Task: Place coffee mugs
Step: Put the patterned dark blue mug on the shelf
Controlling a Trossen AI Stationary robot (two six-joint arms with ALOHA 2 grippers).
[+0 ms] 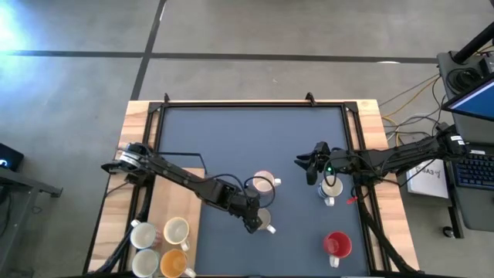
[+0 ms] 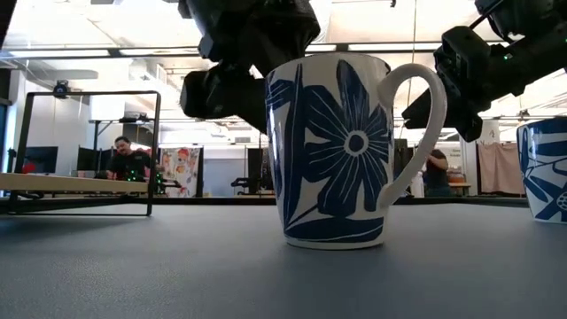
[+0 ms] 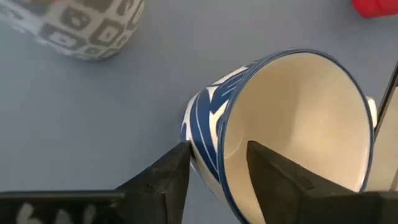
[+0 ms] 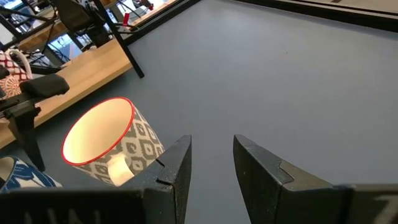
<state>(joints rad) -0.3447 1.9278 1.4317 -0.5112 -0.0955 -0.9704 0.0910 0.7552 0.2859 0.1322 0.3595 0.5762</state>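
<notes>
Standing nearest the low camera, the blue-flowered mug (image 2: 341, 151) sits upright on the dark grey table mat (image 1: 255, 131), handle toward the right arm's side. Seen from above, this mug (image 1: 265, 220) lies near the mat's front edge. The left gripper (image 3: 217, 171) straddles its rim, one finger (image 3: 165, 177) outside the wall and the other inside the bowl; both sit at the wall, but whether they pinch it or have let go cannot be told. The left arm reaches diagonally from its base at the mat's left edge down to this mug.

Just behind the blue-flowered mug stands a pink-toned mug (image 1: 263, 183). To its right, near the mat's right edge, the right gripper (image 1: 311, 167) hovers with fingers parted and empty over bare mat, just beside a blue-and-white patterned mug. A red mug (image 1: 336, 245) sits near the front right corner.

Four more mugs, three cream (image 1: 143, 235) and one orange (image 1: 174, 263), cluster on the wooden board (image 1: 174, 193) left of the mat. Most of the mat behind the blue-flowered mug, up to the far edge, is open.
</notes>
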